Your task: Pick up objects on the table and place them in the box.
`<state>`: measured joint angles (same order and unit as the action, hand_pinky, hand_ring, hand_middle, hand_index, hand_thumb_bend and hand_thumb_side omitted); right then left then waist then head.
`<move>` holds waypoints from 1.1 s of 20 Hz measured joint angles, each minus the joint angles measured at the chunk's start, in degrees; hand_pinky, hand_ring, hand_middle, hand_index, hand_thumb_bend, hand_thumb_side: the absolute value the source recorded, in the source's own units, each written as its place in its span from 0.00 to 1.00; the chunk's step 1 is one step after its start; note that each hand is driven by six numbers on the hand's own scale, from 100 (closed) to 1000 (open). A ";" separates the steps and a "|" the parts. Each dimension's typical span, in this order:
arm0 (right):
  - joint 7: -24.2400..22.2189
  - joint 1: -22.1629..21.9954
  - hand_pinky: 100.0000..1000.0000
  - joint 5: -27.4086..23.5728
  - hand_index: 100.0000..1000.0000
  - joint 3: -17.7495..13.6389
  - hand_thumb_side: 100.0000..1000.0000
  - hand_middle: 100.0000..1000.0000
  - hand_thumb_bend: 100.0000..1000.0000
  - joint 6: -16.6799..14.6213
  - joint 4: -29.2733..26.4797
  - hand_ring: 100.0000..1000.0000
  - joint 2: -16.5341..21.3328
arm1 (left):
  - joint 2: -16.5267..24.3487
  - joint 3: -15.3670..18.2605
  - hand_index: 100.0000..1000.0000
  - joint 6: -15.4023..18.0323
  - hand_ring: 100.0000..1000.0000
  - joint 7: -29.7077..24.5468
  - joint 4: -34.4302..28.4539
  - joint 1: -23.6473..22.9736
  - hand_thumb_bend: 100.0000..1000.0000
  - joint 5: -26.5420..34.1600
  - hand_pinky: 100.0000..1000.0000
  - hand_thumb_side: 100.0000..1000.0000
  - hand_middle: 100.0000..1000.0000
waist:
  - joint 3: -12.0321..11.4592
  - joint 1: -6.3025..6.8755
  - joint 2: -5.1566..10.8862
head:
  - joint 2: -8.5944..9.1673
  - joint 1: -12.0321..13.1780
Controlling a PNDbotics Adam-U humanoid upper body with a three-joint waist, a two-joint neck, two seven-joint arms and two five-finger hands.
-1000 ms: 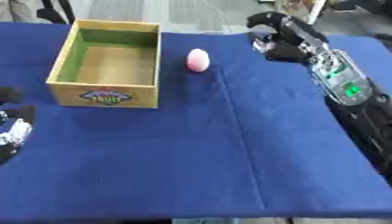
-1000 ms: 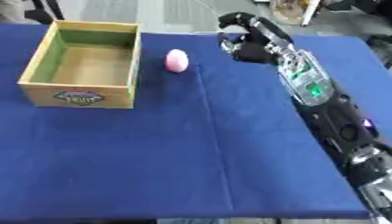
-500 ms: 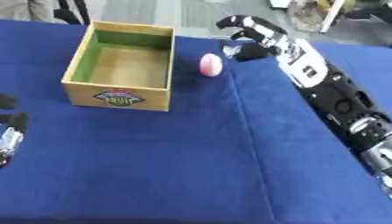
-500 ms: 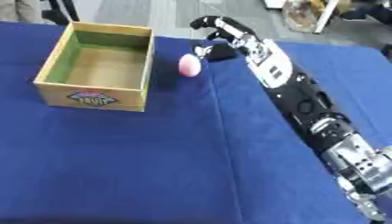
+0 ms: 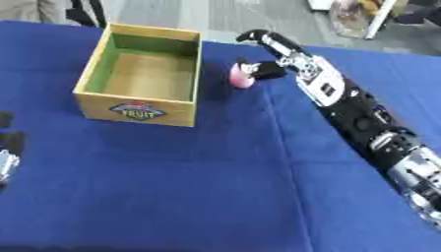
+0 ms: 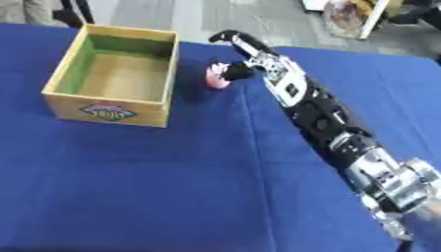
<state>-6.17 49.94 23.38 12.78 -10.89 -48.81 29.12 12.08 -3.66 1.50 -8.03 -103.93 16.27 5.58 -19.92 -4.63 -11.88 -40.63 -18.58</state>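
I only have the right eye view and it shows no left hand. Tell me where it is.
Observer: The left hand shows only in the left eye view, cut off by that view's left edge, held well above the blue cloth.
Operator: Give me its position against the box.
Observer: It is well apart from the box, to the box's left and nearer the robot than the labelled front wall, with bare cloth between them.
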 measured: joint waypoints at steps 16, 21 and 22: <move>2.88 -0.10 0.70 17.96 0.82 -3.07 0.22 0.75 0.00 -0.79 5.65 0.82 -3.30 | -0.07 -0.32 0.65 0.05 0.76 -0.30 -0.04 0.30 0.25 0.00 0.60 0.00 0.50 | -0.19 0.71 -1.19 | 0.52 -0.29; 6.25 -0.03 0.40 22.64 0.59 -4.63 0.16 0.47 0.00 -1.27 5.65 0.55 -3.77 | -0.13 -0.33 0.65 0.04 0.76 -0.31 -0.04 0.30 0.24 0.00 0.60 0.00 0.50 | -0.05 0.95 -1.19 | 0.74 -0.29; 7.23 -0.03 0.36 23.29 0.55 -4.88 0.15 0.43 0.00 -1.41 5.62 0.51 -3.79 | -0.24 -0.33 0.65 0.04 0.76 -0.31 -0.04 0.30 0.24 0.00 0.60 0.00 0.50 | 0.03 1.00 -1.19 | 0.76 -0.29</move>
<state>1.06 49.91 46.67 7.90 -12.30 -43.19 25.33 11.84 -3.99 1.54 -8.33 -103.97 16.57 5.58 -19.89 -3.63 -13.07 -39.87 -18.87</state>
